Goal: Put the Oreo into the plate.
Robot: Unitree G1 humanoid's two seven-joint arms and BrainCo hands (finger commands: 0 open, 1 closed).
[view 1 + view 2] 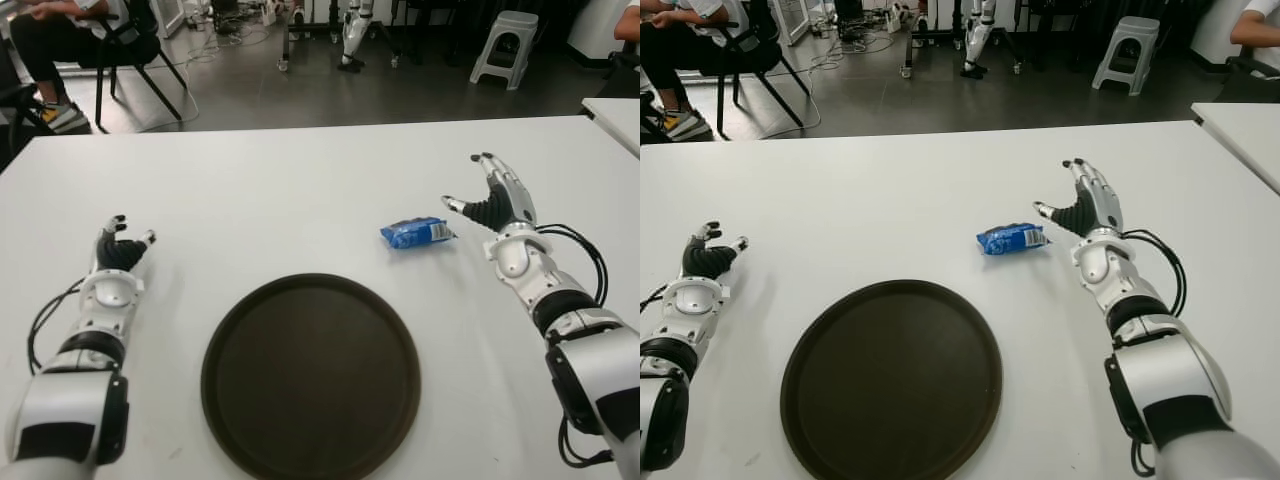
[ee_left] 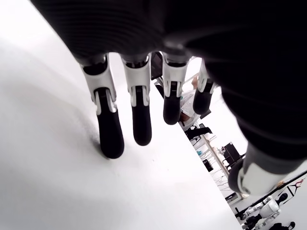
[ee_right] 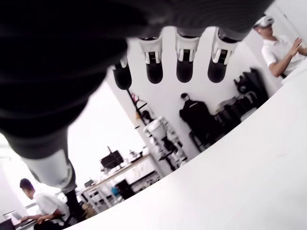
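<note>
I am reaching for the pick: my right hand point(image 1: 497, 203) is hovering with its fingers spread apart and holding nothing, and the blue Oreo pack point(image 1: 416, 233) is lying on the desk point(image 1: 300, 190) just beside its thumb, toward my left. The plate point(image 1: 311, 376) is sitting nearer me, empty. Next I judge I am needing to close over the pack. My left hand point(image 1: 120, 252), fingers loosely apart, is idling left of the plate.

Oreo packet point(image 1: 417, 233), blue: 1, just beside the right hand point(image 1: 497, 199), on its inner side.
Plate point(image 1: 311, 376), round, dark brown: 1, between the two hands, nearer the robot.
Robot hands: 2; left hand point(image 1: 119, 249), right hand.
White tabletop point(image 1: 260, 200): 1.
</note>
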